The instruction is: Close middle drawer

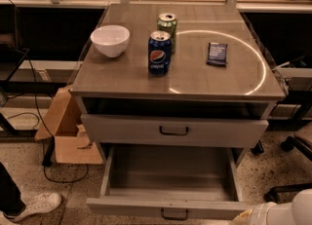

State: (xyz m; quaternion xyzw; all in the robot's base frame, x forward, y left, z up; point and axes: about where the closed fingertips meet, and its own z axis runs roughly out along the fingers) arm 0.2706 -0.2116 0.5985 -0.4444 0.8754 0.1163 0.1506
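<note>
The middle drawer is pulled far out at the bottom of the grey cabinet. Its plain grey interior is bare, and its low front panel carries a small dark loop handle. Above it, a drawer with a taller front panel sits nearly flush. My gripper is out of view. Only a white rounded part of my arm shows at the bottom right corner, just right of the open drawer's front corner.
On the cabinet top stand a white bowl, a blue Pepsi can, a green can and a dark packet. A cardboard box lies at the left, with a person's shoe, and an office chair base is at the right.
</note>
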